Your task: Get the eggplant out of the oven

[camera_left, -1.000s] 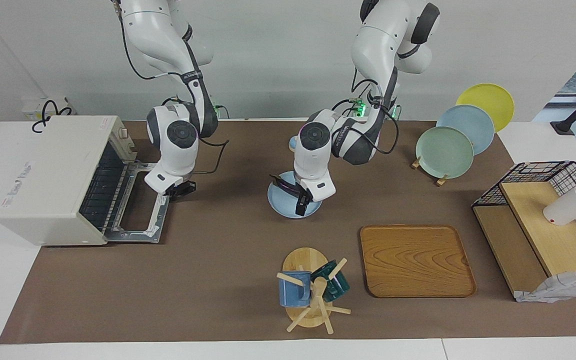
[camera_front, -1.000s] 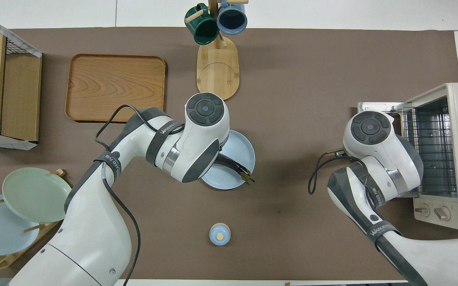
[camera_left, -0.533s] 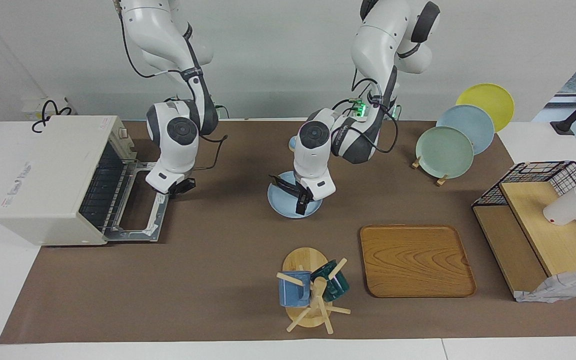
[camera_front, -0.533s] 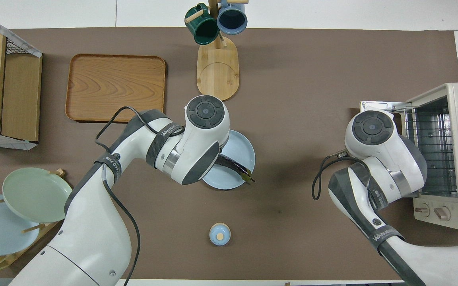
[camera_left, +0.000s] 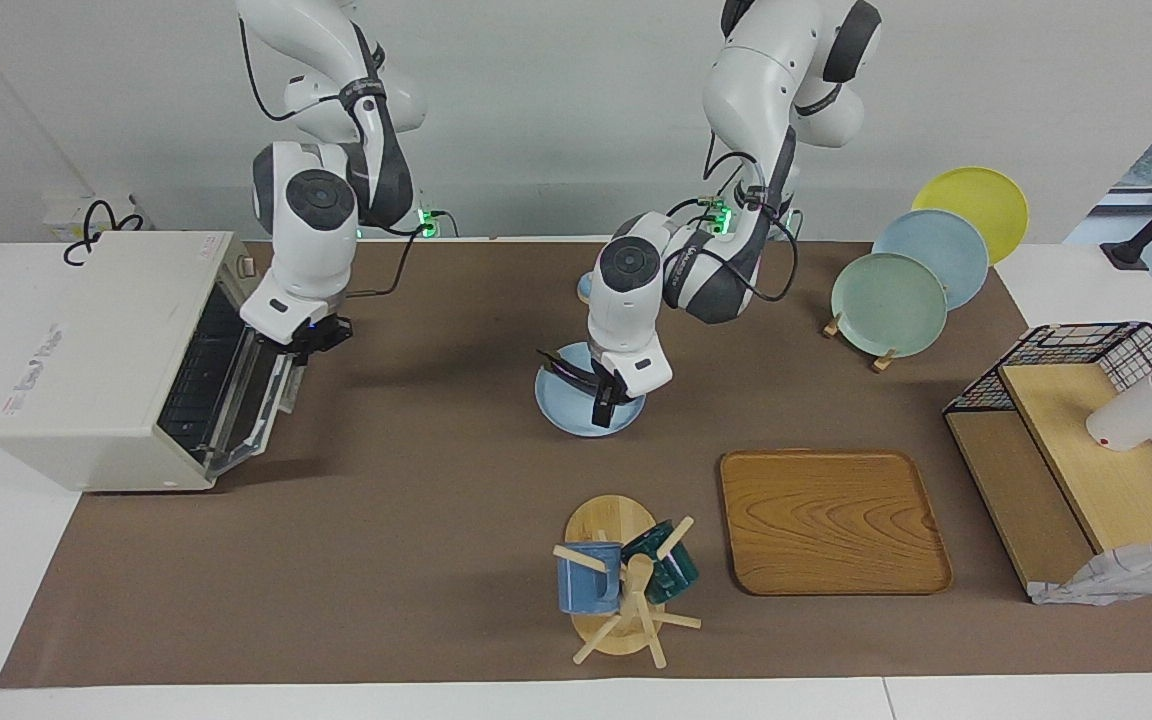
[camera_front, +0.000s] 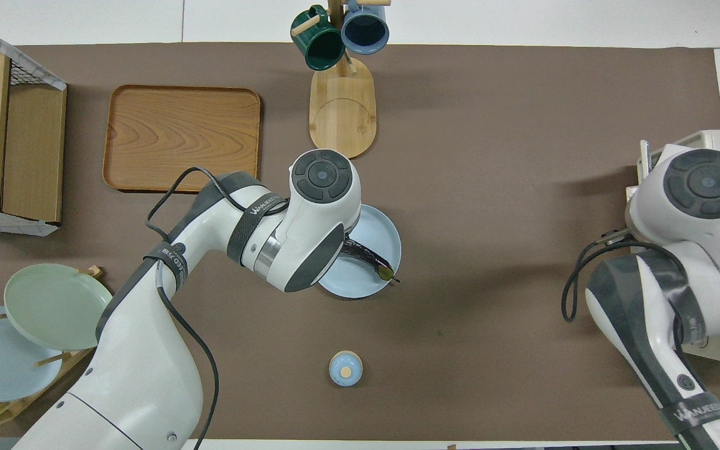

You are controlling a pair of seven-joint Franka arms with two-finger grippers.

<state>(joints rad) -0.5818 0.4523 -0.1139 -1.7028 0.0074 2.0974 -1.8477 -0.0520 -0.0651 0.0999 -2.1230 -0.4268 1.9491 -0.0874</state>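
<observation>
Overhead view: eggplant lies on plate under open left claw.

Evenly and brightly lit from above, with no harsh glare. Soft, diffuse shadows on the brown mat: one under the right gripper and beside the oven, another under the left gripper around the plate. Faint sheen on the white arm shells and on the eggplant below the left wrist. Sharp focus across both views, no motion blur. Slight washout on the white table edges and wall. Mild bending of straight lines toward the corners of the overhead view. Small green indicator glow above the left gripper.
</observation>
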